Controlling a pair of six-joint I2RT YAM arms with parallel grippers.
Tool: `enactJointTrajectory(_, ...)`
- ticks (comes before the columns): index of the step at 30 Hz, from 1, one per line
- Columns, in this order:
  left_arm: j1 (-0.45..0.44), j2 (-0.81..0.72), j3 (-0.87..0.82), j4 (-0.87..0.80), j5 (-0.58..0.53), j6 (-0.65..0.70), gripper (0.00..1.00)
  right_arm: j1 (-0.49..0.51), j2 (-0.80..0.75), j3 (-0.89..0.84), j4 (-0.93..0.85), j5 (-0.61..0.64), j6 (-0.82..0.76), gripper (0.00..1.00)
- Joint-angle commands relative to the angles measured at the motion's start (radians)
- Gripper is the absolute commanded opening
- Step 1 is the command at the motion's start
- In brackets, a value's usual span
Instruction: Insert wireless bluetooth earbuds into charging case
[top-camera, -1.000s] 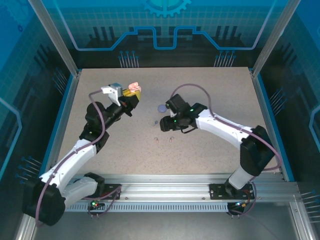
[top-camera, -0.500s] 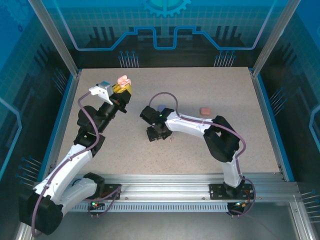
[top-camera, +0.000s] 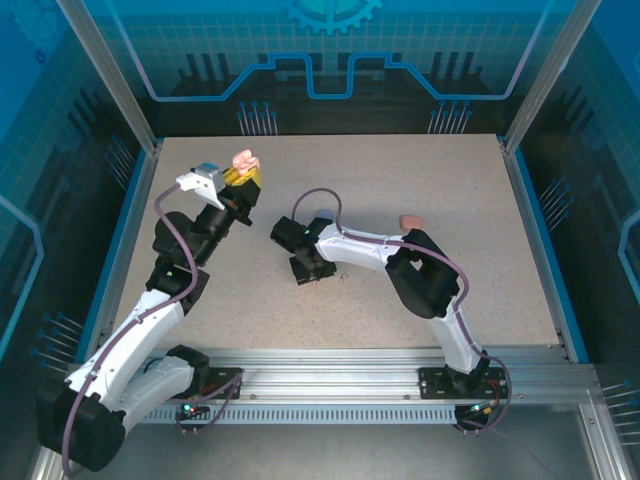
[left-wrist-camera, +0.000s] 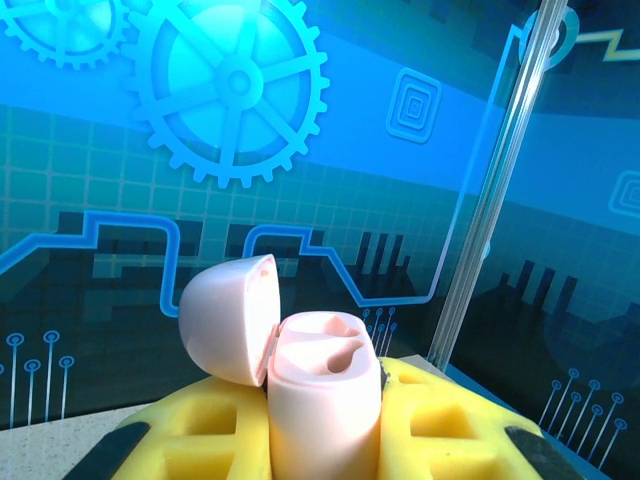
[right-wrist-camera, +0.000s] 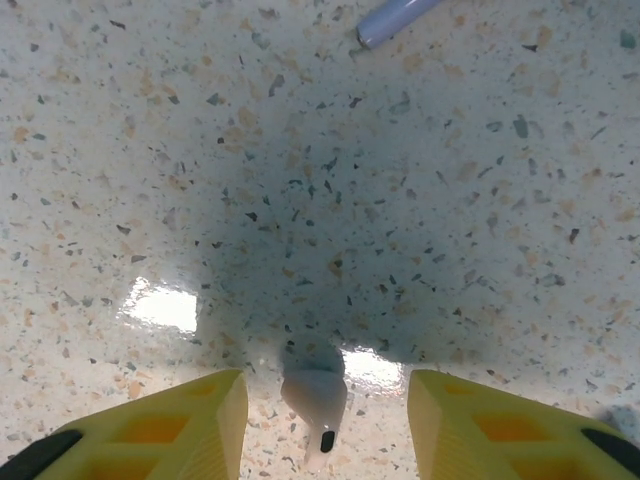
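Top view and two wrist views. We show the left gripper (top-camera: 243, 176) raised above the table (top-camera: 470, 290) at about 10 o'clock from the table's centre. Its yellow fingers (left-wrist-camera: 190, 440) are clamped on the lower body of a pink case (left-wrist-camera: 322, 395), which stands upright between them. The case's lid (left-wrist-camera: 228, 318) is swung open toward 10 o'clock in the left wrist view, and the moulded sockets in the top face are exposed. In the top view the same pink case (top-camera: 244, 160) sits at the gripper's tip, well apart from everything on the table.

We show the right gripper (top-camera: 312, 272) lowered to the table near its centre. In the right wrist view the right gripper (right-wrist-camera: 325, 385) has its fingers (right-wrist-camera: 170, 425) partly open. A pale pink earbud (right-wrist-camera: 313, 392) lies on the table midway between them, touching neither, with its stem pointing toward 6 o'clock. A purple piece (right-wrist-camera: 395, 18) lies at 12 o'clock, cut off by the frame edge.

In the top view this earbud (top-camera: 318, 281) is a small dot just under the gripper. A second earbud (top-camera: 343, 279) lies near it at 3 o'clock, outside the fingers. A salmon case (top-camera: 411, 221) rests at 2 o'clock from the right gripper, well apart.
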Motion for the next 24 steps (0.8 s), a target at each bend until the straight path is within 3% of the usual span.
enactJointTrajectory(1,-0.001,-0.011,0.018,0.010,-0.014,0.027,0.00,0.012,0.026,0.030,-0.029,-0.004,0.016,0.45)
enactJointTrajectory(24,0.000,-0.016,0.019,-0.001,-0.003,0.030,0.00,-0.003,0.060,0.031,-0.012,-0.026,0.046,0.35)
